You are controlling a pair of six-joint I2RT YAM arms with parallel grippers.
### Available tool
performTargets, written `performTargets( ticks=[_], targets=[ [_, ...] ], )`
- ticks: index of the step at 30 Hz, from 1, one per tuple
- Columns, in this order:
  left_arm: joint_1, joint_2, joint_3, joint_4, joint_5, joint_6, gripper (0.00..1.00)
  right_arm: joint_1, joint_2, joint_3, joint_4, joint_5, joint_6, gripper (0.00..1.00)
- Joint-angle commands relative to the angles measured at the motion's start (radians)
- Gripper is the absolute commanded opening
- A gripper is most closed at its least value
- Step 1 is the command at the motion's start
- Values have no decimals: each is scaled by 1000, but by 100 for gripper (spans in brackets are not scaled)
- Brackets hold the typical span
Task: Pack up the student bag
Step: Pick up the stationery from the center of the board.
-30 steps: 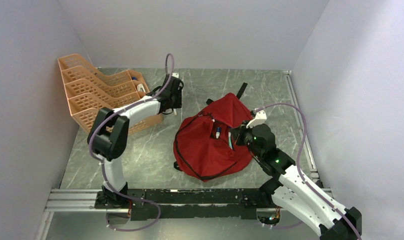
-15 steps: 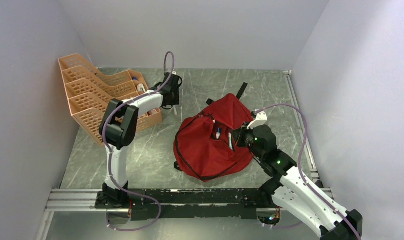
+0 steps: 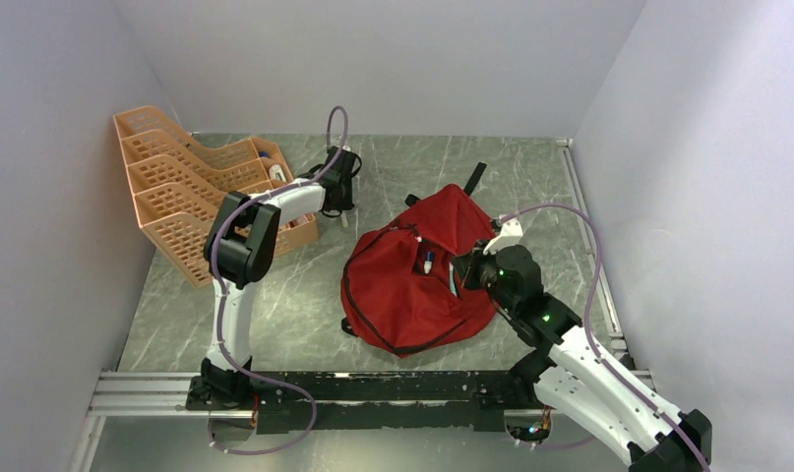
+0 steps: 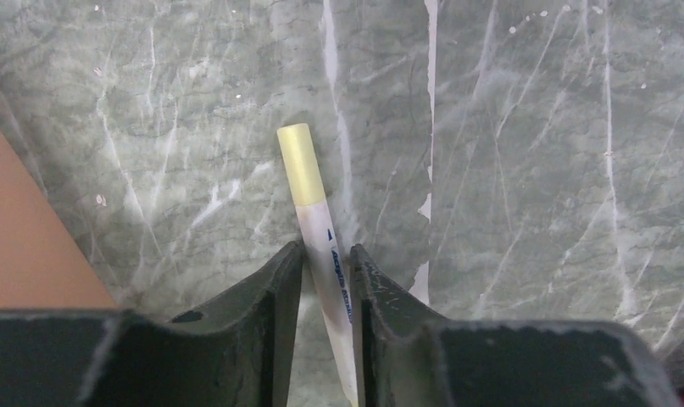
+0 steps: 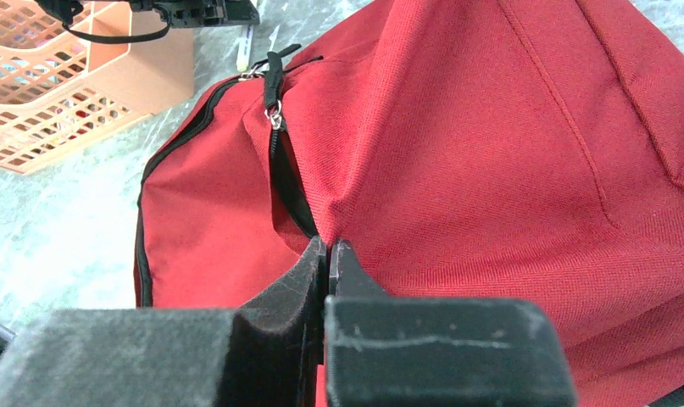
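The red student bag [image 3: 402,295] lies on the table right of centre with its black zipper [image 5: 275,144] open. A pen [image 3: 428,262] sticks out of the opening. My right gripper [image 3: 462,274] is shut on the red fabric at the edge of the opening, and in the right wrist view [image 5: 329,244] its jaws are pressed together on the bag [image 5: 491,153]. My left gripper [image 3: 335,203] is over the table beside the rack, left of the bag. In the left wrist view [image 4: 325,250] it is closing on a white marker with a yellow cap [image 4: 308,178].
An orange plastic tray rack [image 3: 181,187] stands at the back left against the wall and holds a few small items; its edge shows in the left wrist view [image 4: 25,246]. Black bag straps [image 3: 474,177] trail behind the bag. Grey walls close in three sides.
The left arm's elbow has swung up and back toward the rack while its gripper stayed near the rack's corner. The right arm and the bag have barely moved.
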Motion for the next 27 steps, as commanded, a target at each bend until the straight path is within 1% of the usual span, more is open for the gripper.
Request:
performTargets(
  ticks=[1, 7, 10, 14, 18, 20, 23, 27],
  targets=[
    [2, 36, 9, -21, 26, -2, 28, 4, 0, 9, 9, -29, -3, 0],
    [2, 14, -16, -12, 42, -11, 9, 4, 15, 11, 13, -30, -8, 0],
    [2, -38, -47, -1, 67, -24, 5, 4, 22, 12, 16, -28, -8, 0],
    [1, -200, -173, 75, 101, -59, 5, 4, 25, 14, 21, -18, -7, 0],
    [-2, -382, -296, 170, 207, -87, 5, 4, 27, 7, 35, -15, 2, 0],
    [-17, -448, -333, 178, 245, -93, 5, 4, 28, -2, 44, -18, 12, 0],
    [-49, -544, -374, 163, 253, -95, 5, 4, 26, -10, 55, -20, 31, 0],
    [-77, -703, -490, 210, 317, -139, 5, 4, 28, 1, 57, -21, 14, 0]
  ],
)
